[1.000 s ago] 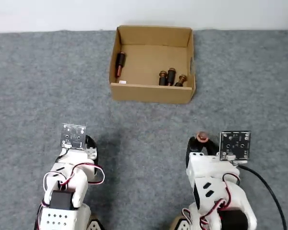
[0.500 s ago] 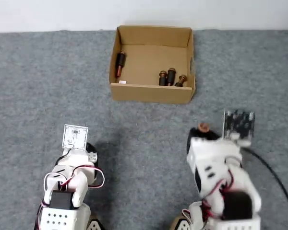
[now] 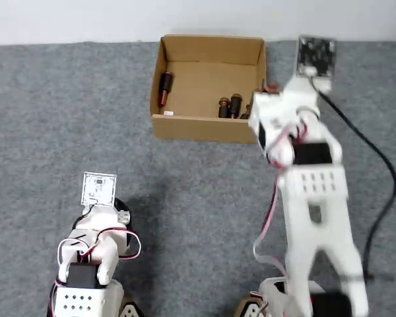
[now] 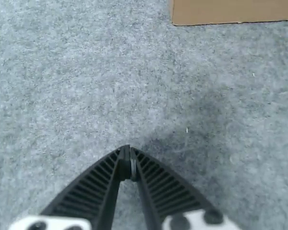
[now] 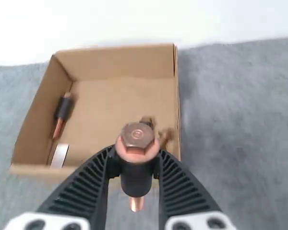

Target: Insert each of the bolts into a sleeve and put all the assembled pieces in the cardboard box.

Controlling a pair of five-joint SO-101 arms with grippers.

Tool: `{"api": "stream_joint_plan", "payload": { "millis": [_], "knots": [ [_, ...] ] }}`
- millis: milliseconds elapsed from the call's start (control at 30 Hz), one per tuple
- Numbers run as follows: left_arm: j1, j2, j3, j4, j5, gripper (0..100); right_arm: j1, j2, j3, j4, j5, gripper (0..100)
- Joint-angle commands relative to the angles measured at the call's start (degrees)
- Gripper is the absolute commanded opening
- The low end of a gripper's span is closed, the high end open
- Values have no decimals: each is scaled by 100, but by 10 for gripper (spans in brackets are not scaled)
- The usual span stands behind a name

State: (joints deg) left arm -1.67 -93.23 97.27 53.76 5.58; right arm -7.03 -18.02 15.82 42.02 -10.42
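Now, we had the right gripper (image 5: pixel 134 163) clamped on an assembled piece (image 5: pixel 136 143): copper bolt head up, black sleeve between the fingers, shank tip poking out beneath. In the high view it hung at the right wall of the cardboard box (image 3: pixel 208 129), near the front corner. Whether it had fully crossed the rim we could not tell. Inside the box lay a lone piece (image 3: pixel 165 89) along the left wall and a cluster of three (image 3: pixel 235 105) against the front wall, toward the right. The left gripper (image 4: pixel 129 155) sat pinched closed on nothing, over the grey carpet (image 3: pixel 53 119) well in front of the box.

So the step in hand, as we judged it, was the drop-off. To do it well we needed height first: lift the piece clear of the rim, then carry it in over the bare floor toward the back of the box, away from the cluster. Go low before letting go, since a round sleeve released from high would likely bounce or roll. Open gently, then pull straight up so the fingers didn't snag the wall.
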Motion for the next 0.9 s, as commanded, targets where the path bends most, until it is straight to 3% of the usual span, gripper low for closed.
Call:
{"api": "stream_joint_plan", "payload": {
  "millis": [0, 167, 467, 867],
  "knots": [
    [-18, -18, -40, 44, -44, 6, -22, 980, -1099, -602, -18, 8],
    [-26, -53, -40, 176, -44, 6, -127, 2440, -2101, -1007, 18, 8],
    [-35, -53, -40, 176, -44, 6, -242, 4681, -3587, -1007, 941, 8],
    [-35, -53, -40, 185, -44, 6, -242, 6149, -4246, -532, 2435, 13]
  ]
}}
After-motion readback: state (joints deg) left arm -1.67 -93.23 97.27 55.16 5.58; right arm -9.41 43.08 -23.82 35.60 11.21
